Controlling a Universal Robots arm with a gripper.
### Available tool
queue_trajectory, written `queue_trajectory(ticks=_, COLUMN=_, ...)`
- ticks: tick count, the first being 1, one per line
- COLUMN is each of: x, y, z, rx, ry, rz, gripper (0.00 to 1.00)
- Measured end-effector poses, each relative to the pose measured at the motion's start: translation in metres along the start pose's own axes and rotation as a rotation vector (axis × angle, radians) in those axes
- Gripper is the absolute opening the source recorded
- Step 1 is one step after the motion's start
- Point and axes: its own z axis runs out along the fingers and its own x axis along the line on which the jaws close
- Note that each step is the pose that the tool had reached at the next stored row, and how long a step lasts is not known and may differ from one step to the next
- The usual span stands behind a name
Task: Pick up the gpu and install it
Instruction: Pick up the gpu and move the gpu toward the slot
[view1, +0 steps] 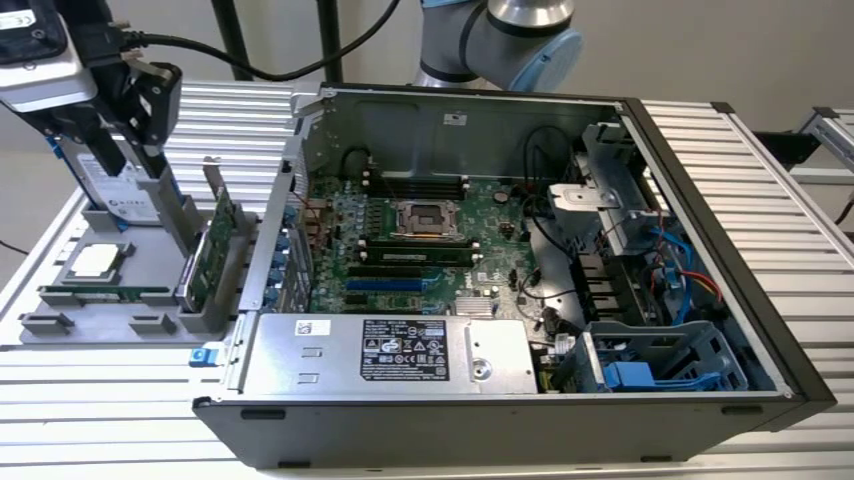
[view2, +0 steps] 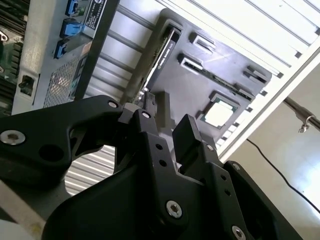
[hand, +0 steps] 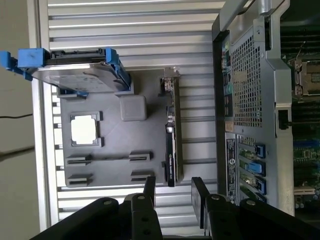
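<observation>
Gripper (hand: 173, 186) open, empty, near upright gpu (hand: 171, 130); looks light, stiff, fragile, so I'd pinch the board edge, not the cooler.

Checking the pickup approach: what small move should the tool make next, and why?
Probably ease straight toward the graphics card: the open tool holds nothing, and the first wrist view shows the upright card lined up with its gap.

A ribbed silver metal tabletop (view1: 120, 400) carries two things: a grey parts tray (view1: 150, 255) toward the exterior view's left, and just beside it, toward the exterior view's right, a large open computer case (view1: 467, 425) lying on its side with its circuit board facing up
</observation>
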Motion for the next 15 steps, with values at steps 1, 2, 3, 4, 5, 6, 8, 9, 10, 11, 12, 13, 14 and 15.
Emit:
queue_trajectory(ticks=1, x=0.0000, y=0.0000, z=0.0008, rx=0.0000, ry=0.0000, rz=0.000, gripper=1.00)
queue_trajectory(ticks=2, x=0.0000, y=-0.0001, z=0.0016, rx=0.0001, ry=0.0001, rz=0.000, gripper=1.00)
queue_trajectory(ticks=3, x=0.0000, y=-0.0001, z=0.0024, rx=0.0001, ry=0.0001, rz=0.000, gripper=1.00)
queue_trajectory(ticks=4, x=0.0000, y=-0.0001, z=0.0031, rx=0.0001, ry=0.0000, rz=0.000, gripper=1.00)
queue_trajectory(ticks=5, x=0.0000, y=-0.0001, z=0.0038, rx=0.0001, ry=0.0001, rz=0.000, gripper=1.00)
queue_trajectory(ticks=6, x=-0.0002, y=-0.0002, z=0.0044, rx=0.0001, ry=0.0001, rz=0.000, gripper=1.00)
queue_trajectory(ticks=8, x=-0.0005, y=-0.0002, z=0.0057, rx=0.0001, ry=0.0001, rz=0.000, gripper=1.00)
queue_trajectory(ticks=9, x=-0.0007, y=-0.0003, z=0.0063, rx=0.0001, ry=0.0001, rz=0.000, gripper=1.00)
queue_trajectory(ticks=10, x=-0.0008, y=-0.0003, z=0.0069, rx=0.0001, ry=0.0001, rz=0.000, gripper=1.00)
queue_trajectory(ticks=11, x=-0.0010, y=-0.0003, z=0.0076, rx=0.0001, ry=0.0001, rz=0.000, gripper=1.00)
queue_trajectory(ticks=12, x=-0.0011, y=-0.0003, z=0.0082, rx=0.0001, ry=0.0001, rz=0.000, gripper=1.00)
queue_trajectory(ticks=13, x=-0.0013, y=-0.0003, z=0.0088, rx=0.0001, ry=0.0002, rz=0.000, gripper=1.00)
queue_trajectory(ticks=14, x=-0.0014, y=-0.0003, z=0.0094, rx=0.0001, ry=0.0003, rz=0.000, gripper=1.00)
queue_trajectory(ticks=15, x=-0.0014, y=-0.0004, z=0.0100, rx=0.0000, ry=0.0004, rz=0.000, gripper=1.00)
